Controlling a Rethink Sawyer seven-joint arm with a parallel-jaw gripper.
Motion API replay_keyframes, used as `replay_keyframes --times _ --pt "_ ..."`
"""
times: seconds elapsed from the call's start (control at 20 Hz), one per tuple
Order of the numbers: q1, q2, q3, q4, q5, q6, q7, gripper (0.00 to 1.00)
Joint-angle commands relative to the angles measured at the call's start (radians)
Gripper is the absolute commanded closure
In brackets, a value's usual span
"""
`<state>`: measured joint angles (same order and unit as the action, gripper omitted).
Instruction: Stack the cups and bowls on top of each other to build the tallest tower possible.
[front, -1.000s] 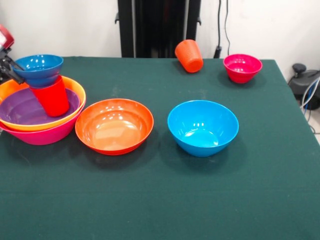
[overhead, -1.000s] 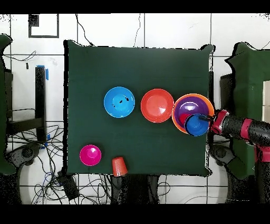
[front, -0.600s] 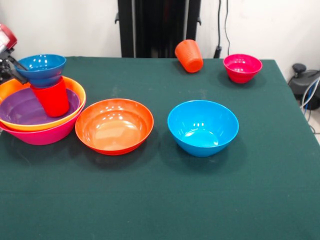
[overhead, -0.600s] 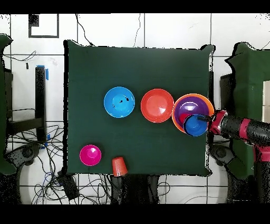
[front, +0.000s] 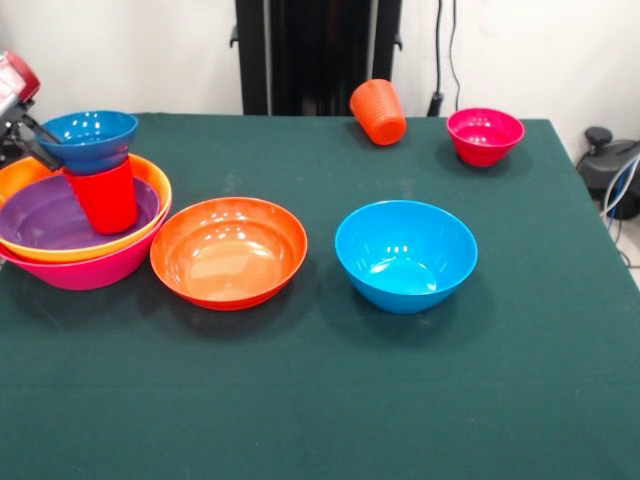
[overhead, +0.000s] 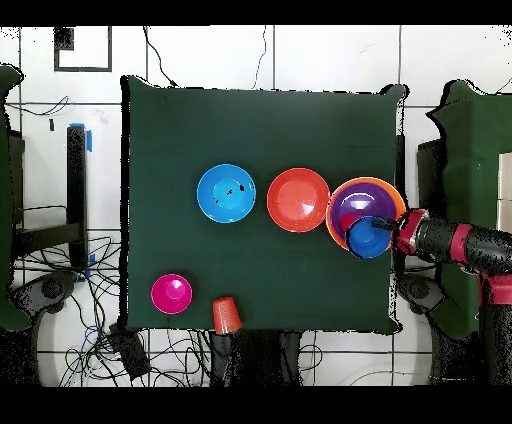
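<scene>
The tower stands at the left in the front view: big pink bowl, yellow-orange bowl and purple bowl nested, with the red cup upright inside. The small blue bowl rests on the cup's mouth. My gripper reaches in from the left edge and pinches that bowl's rim. In the overhead view the gripper holds the small blue bowl over the pile. The orange cup lies on its side at the back.
One shallow red-orange bowl sits beside the tower, and the medium blue bowl is to its right. The small magenta bowl stands at the back right. The robot's black pedestal is behind the table.
The gripper and the small blue bowl have shifted slightly toward the table's middle. The red cup stays under the bowl but has tilted more upright. Nothing else has moved.
</scene>
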<state>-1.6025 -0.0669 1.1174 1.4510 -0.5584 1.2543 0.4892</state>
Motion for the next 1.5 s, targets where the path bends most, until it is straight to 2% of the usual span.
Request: replay_keyframes --times 0.05,0.1,0.2,0.3,0.75,1.4,1.5 --pt "0.076 0.06 -0.094 -0.011 -0.039 0.021 -0.229 1.0" --pt "0.074 0.064 -0.094 -0.011 -0.031 0.024 -0.226 0.0" --pt "0.066 0.08 -0.086 -0.009 -0.015 0.025 -0.233 0.0" --pt "0.068 0.055 -0.087 0.001 -0.04 0.01 -0.234 0.0" --pt "0.061 0.037 -0.085 0.023 -0.046 0.011 -0.23 0.0" --pt "0.036 -0.014 -0.061 0.096 -0.068 -0.066 -0.181 0.0" --pt "0.024 -0.023 -0.06 0.146 -0.078 -0.104 -0.142 0.0"
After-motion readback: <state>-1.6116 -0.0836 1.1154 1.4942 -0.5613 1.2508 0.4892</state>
